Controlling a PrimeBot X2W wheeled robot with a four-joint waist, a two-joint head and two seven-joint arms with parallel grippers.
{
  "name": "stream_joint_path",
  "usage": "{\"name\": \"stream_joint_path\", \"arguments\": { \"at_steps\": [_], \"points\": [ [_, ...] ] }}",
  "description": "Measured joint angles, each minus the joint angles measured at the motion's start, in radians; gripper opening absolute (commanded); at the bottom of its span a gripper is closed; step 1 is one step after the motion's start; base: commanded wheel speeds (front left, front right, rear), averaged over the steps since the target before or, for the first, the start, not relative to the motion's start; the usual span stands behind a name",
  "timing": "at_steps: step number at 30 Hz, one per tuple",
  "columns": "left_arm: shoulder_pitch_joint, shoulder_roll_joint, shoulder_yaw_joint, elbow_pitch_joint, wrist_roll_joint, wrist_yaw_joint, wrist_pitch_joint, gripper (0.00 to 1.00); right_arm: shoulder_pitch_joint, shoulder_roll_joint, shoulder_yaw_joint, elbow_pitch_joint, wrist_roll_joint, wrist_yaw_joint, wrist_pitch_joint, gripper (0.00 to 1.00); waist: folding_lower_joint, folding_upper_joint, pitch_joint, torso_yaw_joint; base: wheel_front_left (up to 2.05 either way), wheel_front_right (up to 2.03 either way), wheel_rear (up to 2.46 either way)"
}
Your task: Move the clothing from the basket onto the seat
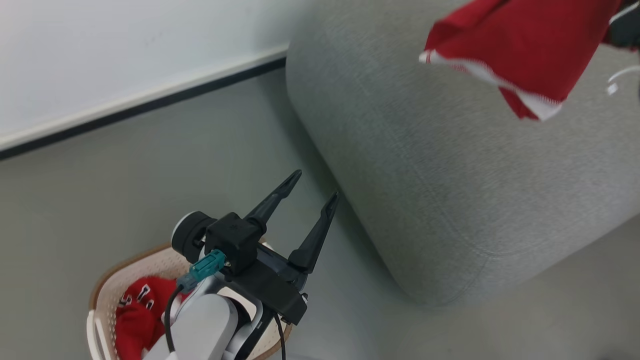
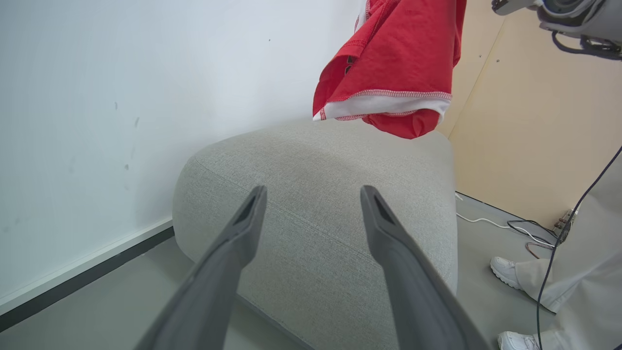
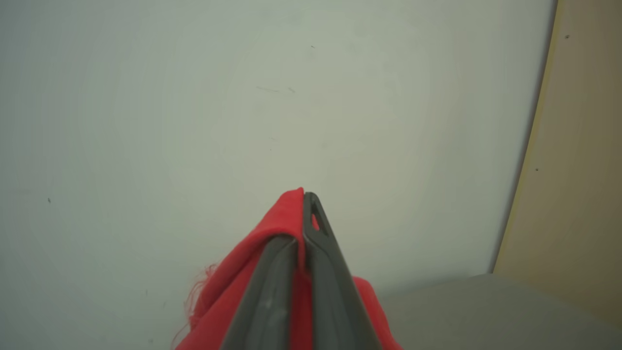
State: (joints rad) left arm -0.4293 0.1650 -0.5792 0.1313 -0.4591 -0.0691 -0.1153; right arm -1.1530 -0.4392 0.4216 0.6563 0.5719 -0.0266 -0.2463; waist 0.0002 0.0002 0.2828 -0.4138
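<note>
You're getting open room over the seat [image 1: 450, 175], with the red garment [image 1: 520, 45] hanging above it. The wall [image 2: 97, 121] is running close behind; a person's shoes [image 2: 505, 272] and cables [image 2: 527, 228] are crowding the floor beside it.

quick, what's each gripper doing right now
left gripper: open, holding nothing.
right gripper: shut on a red garment with white trim, hanging above the sofa.

Counts: 2 red garments [image 1: 515, 45] [image 1: 140, 315], 1 basket [image 1: 106, 287], 1 seat [image 1: 450, 175], 2 end effectors: left end effector [image 1: 316, 184], right end effector [image 3: 300, 218]; 2 white shoes [image 2: 505, 272].
</note>
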Motion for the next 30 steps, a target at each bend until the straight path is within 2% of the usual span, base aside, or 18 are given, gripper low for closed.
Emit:
{"name": "stream_joint_path", "arguments": {
  "at_steps": [11,14,22,30],
  "points": [
    [-0.055,0.031,0.006,-0.135,0.042,0.013,0.041,1.0,-0.176,-0.083,-0.049,0.147,-0.002,-0.004,0.027,0.0,0.0001,0.0,0.159,0.102,0.0,0.0,0.0],
    [-0.063,0.042,0.005,-0.185,0.053,0.017,0.053,1.0,-0.218,-0.08,-0.066,0.179,0.0,-0.023,0.032,0.0,0.0,0.0,0.206,0.122,0.0,0.0,0.0],
    [-0.126,0.046,-0.026,-0.258,0.1,0.016,0.093,1.0,-0.259,-0.072,-0.06,0.283,-0.01,-0.036,0.032,0.0,0.0001,0.0002,0.332,0.151,0.0,0.0,0.0],
    [-0.144,0.052,-0.038,-0.261,0.11,0.015,0.111,1.0,-0.23,-0.005,-0.043,0.385,-0.009,-0.035,0.025,0.0,0.0,0.0001,0.411,0.157,0.0,0.0,0.0]
  ]
}}
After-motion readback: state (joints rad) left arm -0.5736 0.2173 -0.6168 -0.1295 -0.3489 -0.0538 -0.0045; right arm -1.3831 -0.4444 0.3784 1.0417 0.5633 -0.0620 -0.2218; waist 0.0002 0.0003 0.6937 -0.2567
